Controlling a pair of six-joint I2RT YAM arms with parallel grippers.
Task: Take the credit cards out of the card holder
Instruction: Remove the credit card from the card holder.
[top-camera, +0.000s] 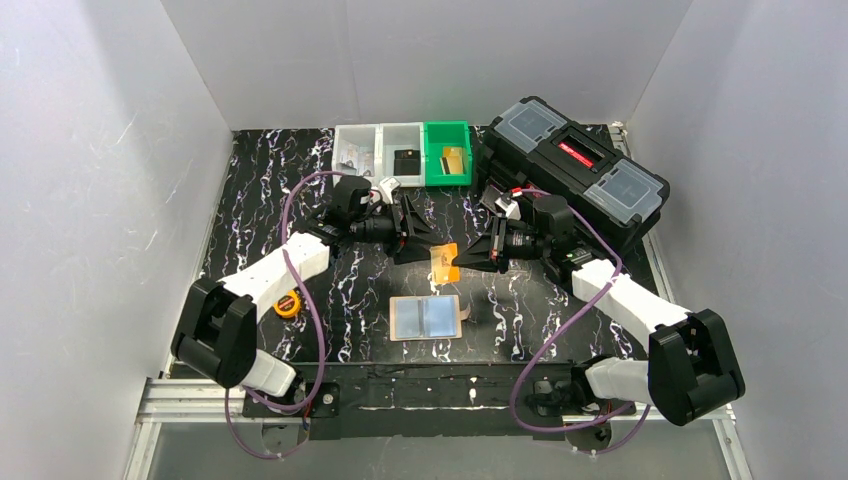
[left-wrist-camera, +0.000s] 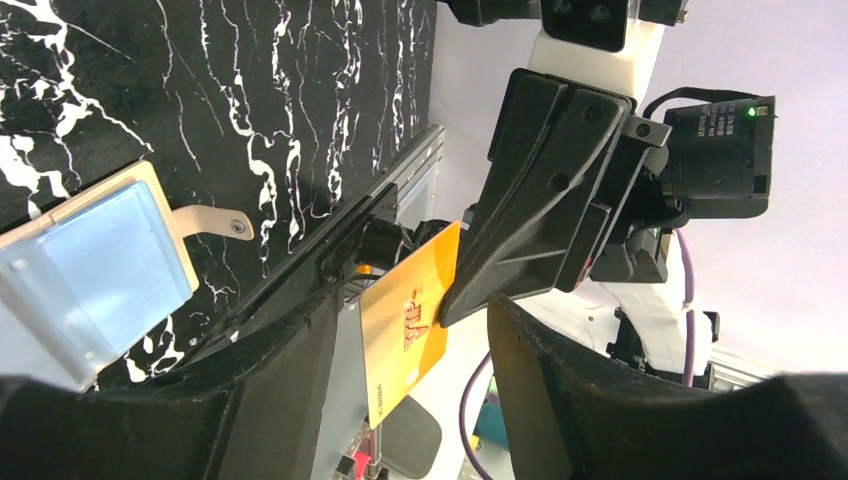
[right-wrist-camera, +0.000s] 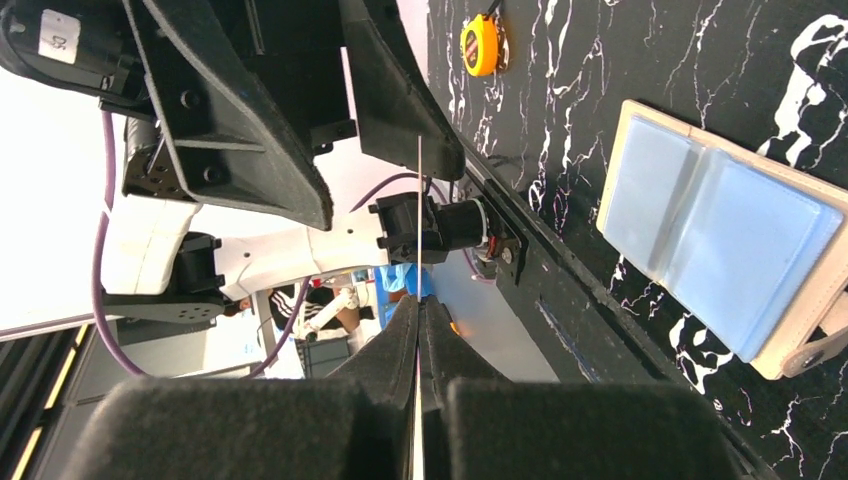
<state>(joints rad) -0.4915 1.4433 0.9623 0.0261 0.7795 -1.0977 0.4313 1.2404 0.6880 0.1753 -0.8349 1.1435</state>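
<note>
Beyond the card holder (left-wrist-camera: 172, 228), at the far edge of the desk (top-camera: 262, 200), you have three open bins: a clear bin (top-camera: 358, 153) with small dark parts, a white bin (top-camera: 403, 140) with a black square piece, and a green bin (top-camera: 447, 133) with a flat gold item; beyond and right of the holder sits a closed black toolbox (top-camera: 575, 165). The holder lies opened flat, cream-rimmed, pale blue inside both halves, its snap tab sticking out. Just beyond it, your right tool (right-wrist-camera: 419, 310) is clamped on an orange-gold credit card (left-wrist-camera: 410, 310), and your left tool (top-camera: 428, 245) stands open, one finger on either side of that card.
</note>
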